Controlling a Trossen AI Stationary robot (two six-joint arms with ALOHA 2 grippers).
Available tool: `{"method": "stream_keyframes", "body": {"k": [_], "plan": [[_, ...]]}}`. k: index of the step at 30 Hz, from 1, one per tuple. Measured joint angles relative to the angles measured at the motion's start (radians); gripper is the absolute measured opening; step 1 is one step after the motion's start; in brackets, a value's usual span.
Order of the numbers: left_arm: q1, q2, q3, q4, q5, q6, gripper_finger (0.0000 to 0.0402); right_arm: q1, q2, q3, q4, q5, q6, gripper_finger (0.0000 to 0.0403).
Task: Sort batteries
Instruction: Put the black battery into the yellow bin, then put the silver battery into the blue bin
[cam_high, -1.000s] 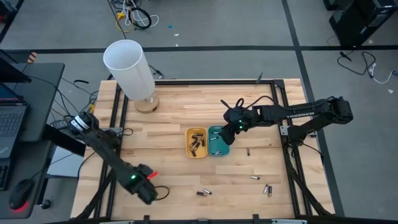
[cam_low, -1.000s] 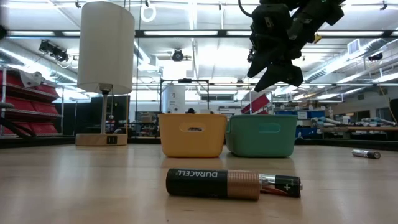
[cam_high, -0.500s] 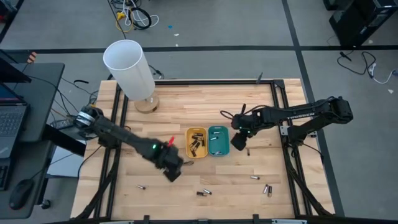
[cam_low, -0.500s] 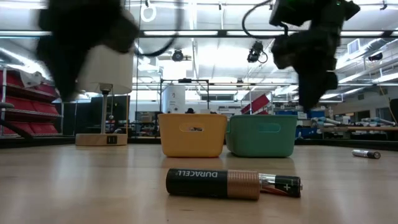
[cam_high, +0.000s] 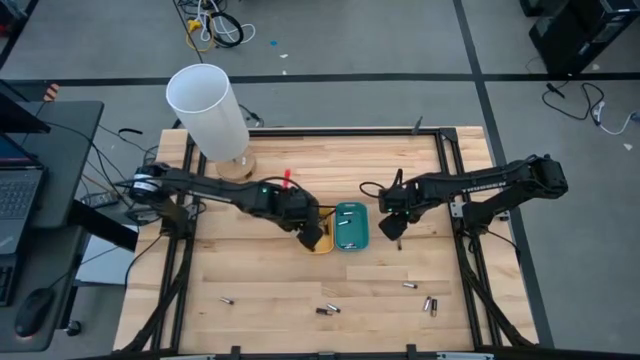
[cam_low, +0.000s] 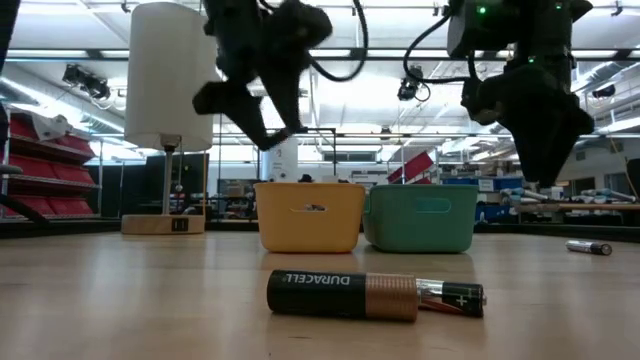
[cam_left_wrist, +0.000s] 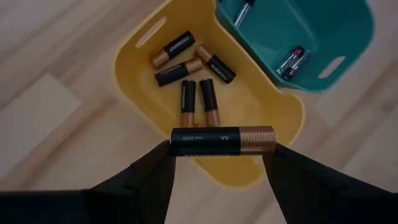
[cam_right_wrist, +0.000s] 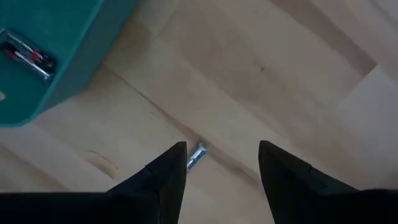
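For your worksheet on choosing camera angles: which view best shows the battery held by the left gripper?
The left wrist view: the battery lies crosswise between the left gripper fingers, label readable, above the yellow tray. The high and low views show only that gripper over the tray; the right wrist view misses it.

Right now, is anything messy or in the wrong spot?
Yes. Several batteries lie scattered loose on the table instead of in the yellow tray or teal tray. Nothing looks broken or spilled.
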Motion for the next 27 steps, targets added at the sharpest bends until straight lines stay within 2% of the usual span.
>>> {"method": "stream_keyframes", "body": {"k": [10,18,23,27], "plan": [[0.013,0.079,-0.001,0.057,0.000,0.117,0.0254,0.026,0.000,0.000,-0.002,-0.006,0.069,0.0185],[0.013,0.082,0.000,0.073,-0.051,0.147,0.0301,0.069,0.000,-0.039,0.015,-0.047,0.119,0.0185],[0.013,0.082,0.000,0.072,-0.059,0.149,0.0329,0.113,0.001,-0.123,0.165,-0.105,0.214,0.0185],[0.013,0.082,0.000,0.071,-0.059,0.205,0.0336,0.148,0.001,-0.178,0.318,-0.106,0.305,0.0184]]}}
